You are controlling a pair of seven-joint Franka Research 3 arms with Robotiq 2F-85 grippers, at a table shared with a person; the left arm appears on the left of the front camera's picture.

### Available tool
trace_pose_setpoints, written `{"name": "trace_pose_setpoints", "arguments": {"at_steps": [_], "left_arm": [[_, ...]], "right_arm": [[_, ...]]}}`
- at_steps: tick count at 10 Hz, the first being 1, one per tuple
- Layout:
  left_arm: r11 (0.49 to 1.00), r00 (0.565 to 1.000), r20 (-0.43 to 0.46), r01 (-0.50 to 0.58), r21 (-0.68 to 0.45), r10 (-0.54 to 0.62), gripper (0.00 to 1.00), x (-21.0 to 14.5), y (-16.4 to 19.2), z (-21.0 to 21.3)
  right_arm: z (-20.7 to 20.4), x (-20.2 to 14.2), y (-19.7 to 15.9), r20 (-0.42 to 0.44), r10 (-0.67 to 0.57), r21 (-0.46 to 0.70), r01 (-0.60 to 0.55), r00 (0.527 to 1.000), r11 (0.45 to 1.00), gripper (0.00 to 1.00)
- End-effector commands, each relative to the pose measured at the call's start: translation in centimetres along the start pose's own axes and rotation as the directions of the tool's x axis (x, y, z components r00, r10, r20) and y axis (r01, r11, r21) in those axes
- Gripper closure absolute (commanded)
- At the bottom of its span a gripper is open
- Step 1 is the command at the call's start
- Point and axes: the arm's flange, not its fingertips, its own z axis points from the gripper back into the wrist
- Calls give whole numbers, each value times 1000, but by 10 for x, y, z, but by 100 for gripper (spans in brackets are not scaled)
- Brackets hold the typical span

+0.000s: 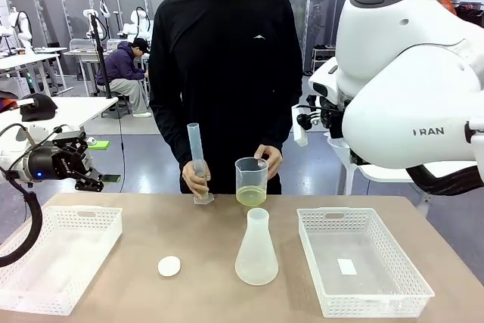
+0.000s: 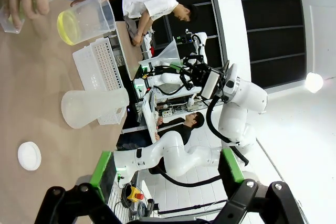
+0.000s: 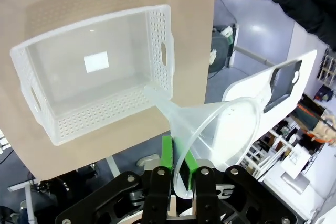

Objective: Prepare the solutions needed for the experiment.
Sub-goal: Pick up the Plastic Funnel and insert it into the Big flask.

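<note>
The solution is a shallow yellow-green layer in a clear beaker at the table's far side, with the person's hand behind it. The person's other hand grips a tall graduated cylinder standing beside the beaker. An empty conical flask stands mid-table. My left gripper hovers open and empty above the table's left edge; its wrist view shows the beaker and flask. My right gripper is shut on the rim of a clear plastic funnel, held beyond the table's right edge.
A white basket sits at the left and another white basket at the right, with a white label on its floor. A small white round disc lies left of the flask. The right arm's bulky body fills the upper right.
</note>
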Motion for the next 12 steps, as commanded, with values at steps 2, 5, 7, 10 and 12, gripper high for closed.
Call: {"name": "trace_pose_setpoints", "arguments": {"at_steps": [2,5,7,10,12], "left_arm": [[1000,1000,-4,3,-10,-3,0,-1,-2,0],[1000,1000,-4,3,-10,-3,0,-1,-2,0],[1000,1000,-4,3,-10,-3,0,-1,-2,0],[1000,1000,-4,3,-10,-3,0,-1,-2,0],[1000,1000,-4,3,-10,-3,0,-1,-2,0]], "right_arm": [[24,23,24,129,84,-38,-79,988,996,94],[47,42,43,267,184,-70,-172,946,983,94],[55,53,50,339,235,-117,-207,911,971,94],[59,68,55,421,269,-172,-215,866,961,94],[59,75,59,397,286,-172,-235,872,957,94]]}}
